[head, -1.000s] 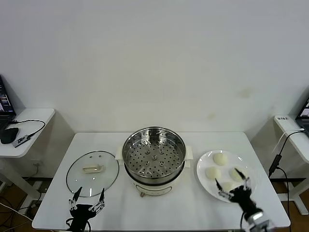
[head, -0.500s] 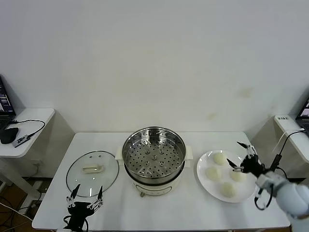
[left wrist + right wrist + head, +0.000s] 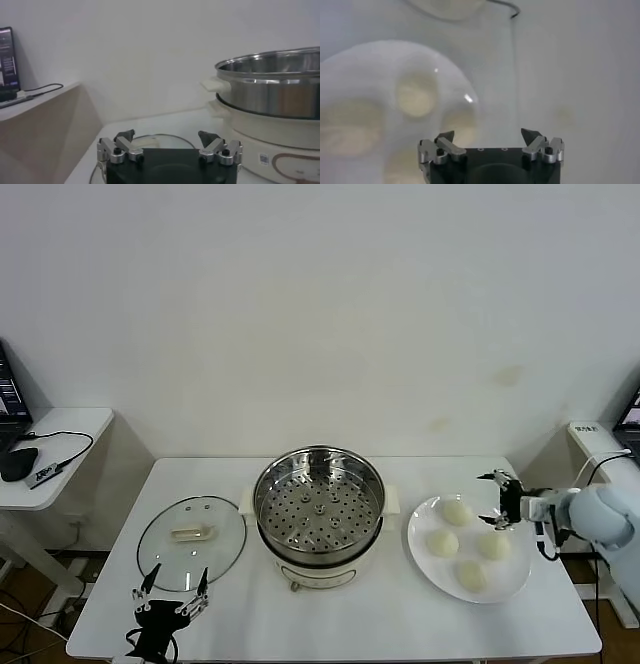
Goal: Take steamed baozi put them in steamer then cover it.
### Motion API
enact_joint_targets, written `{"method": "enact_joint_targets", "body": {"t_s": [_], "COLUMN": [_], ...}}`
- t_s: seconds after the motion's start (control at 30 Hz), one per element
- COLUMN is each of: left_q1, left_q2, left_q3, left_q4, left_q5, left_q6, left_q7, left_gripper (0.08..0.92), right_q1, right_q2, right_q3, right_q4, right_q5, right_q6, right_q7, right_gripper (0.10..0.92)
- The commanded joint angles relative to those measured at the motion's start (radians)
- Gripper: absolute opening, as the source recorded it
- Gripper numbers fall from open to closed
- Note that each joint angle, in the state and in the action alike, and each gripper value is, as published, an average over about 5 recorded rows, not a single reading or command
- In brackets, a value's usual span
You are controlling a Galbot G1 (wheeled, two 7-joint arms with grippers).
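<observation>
Baozi (image 3: 457,511), four on a plate (image 3: 420,559) right of the steamer (image 3: 318,509); right gripper (image 3: 500,500) hangs open above them, left gripper (image 3: 168,602) open near the lid (image 3: 191,542).

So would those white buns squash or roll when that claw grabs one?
Probably squash a little: the baozi look smooth, puffy and soft. Their domed shape probably makes rolling unlikely on the plate. The open right gripper hovers beside them.
</observation>
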Motion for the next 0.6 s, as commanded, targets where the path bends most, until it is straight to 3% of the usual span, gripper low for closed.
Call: {"method": "enact_joint_targets", "body": {"t_s": [0.03,0.33,0.6], "left_q1": [0.0,0.003,0.002], "left_q2": [0.001,-0.003,-0.003], "left_q3": [-0.001,-0.018,-0.027], "left_q4": [0.0,0.0,0.002], "left_q5": [0.0,0.001,0.001], "left_q6": [0.0,-0.001,-0.001], "left_q7": [0.0,0.001,0.002], "left_gripper": [0.823,0.823,0.823], "right_q1": [0.371,0.392,0.363], "right_q2": [0.085,0.275,0.321], "right_q3": [-0.401,-0.438,-0.42], "right_q4": [-0.221,-0.39,-0.442], "right_q5": [0.014,-0.026,-0.068], "right_q6": [-0.011,-0.025,-0.031], "right_q7": [-0.147,-0.121,-0.11], "right_gripper": [0.823,0.823,0.82]}}
